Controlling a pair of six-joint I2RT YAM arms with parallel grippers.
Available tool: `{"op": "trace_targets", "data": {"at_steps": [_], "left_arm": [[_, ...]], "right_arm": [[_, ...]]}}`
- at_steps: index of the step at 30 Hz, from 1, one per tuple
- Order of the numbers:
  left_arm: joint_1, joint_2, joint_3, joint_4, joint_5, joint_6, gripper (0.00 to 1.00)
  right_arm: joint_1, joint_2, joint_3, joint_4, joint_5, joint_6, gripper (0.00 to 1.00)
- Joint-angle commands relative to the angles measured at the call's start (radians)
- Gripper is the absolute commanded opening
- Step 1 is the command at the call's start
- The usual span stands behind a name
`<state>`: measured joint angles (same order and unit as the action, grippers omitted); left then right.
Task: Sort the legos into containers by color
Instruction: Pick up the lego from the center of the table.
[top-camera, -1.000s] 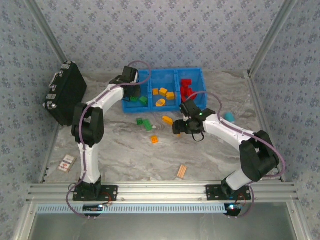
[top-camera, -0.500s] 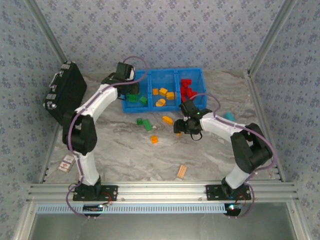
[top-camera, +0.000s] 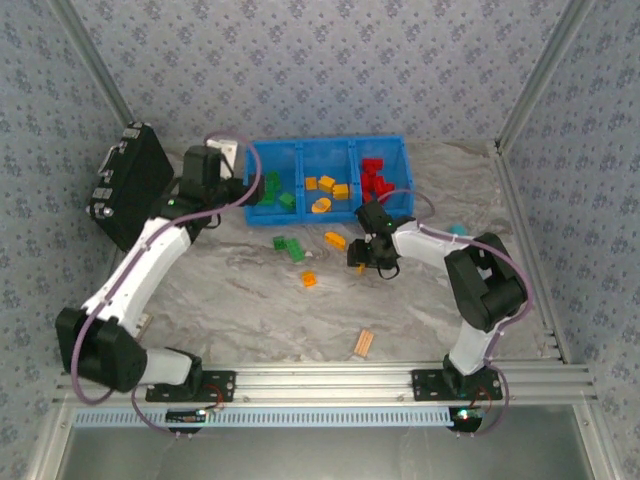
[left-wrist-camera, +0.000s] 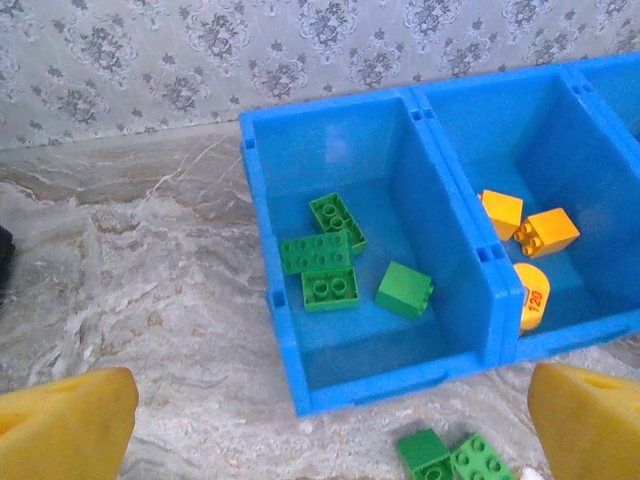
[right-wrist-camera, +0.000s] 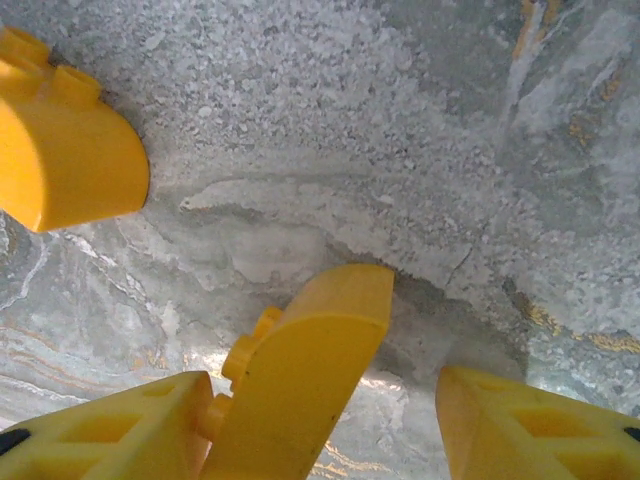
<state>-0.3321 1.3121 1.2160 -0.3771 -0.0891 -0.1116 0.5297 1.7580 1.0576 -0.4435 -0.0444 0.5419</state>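
one yellow brick (right-wrist-camera: 310, 350) leans between the spread jaws of the right gripper (right-wrist-camera: 325, 425) — likely light, stiff, slick, so pinch its flat sides. the left gripper (left-wrist-camera: 330, 420) gapes wide, empty.

Open marble table (top-camera: 250, 310) before the bin (top-camera: 350, 142); black case (top-camera: 130, 190) blocks left.

Overhead camera: fixed high behind the near edge of the table (top-camera: 260, 300), facing forward and down, far enough off to take in the whole surface and the blue bin (top-camera: 325, 141). Left wrist camera: near, angled down into the bin's left and middle compartments. Both views share the green bricks (left-wrist-camera: 330, 255) lying there. Right wrist camera: very close, looking steeply down on a table patch in front of the bin.
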Motion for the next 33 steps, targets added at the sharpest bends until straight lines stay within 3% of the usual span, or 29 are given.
{"op": "trace_targets", "data": {"at_steps": [1, 8, 15, 22, 33], "left_arm": [[0.013, -0.073, -0.070, 0.117, 0.090, 0.043, 1.00], [0.024, -0.165, -0.159, 0.105, 0.119, 0.025, 1.00], [0.042, -0.317, -0.352, 0.252, 0.095, -0.082, 1.00], [0.068, -0.407, -0.476, 0.345, 0.205, -0.104, 1.00], [0.069, -0.386, -0.515, 0.221, 0.251, -0.145, 1.00]], "right_arm": [[-0.008, 0.028, 0.024, -0.015, 0.012, -0.013, 0.59], [-0.014, 0.056, 0.034, -0.016, 0.016, -0.027, 0.51], [-0.013, 0.070, 0.038, -0.024, 0.021, -0.041, 0.43], [-0.008, 0.074, 0.060, -0.045, 0.031, -0.060, 0.40], [0.008, 0.107, 0.156, -0.110, 0.071, -0.072, 0.31]]}}
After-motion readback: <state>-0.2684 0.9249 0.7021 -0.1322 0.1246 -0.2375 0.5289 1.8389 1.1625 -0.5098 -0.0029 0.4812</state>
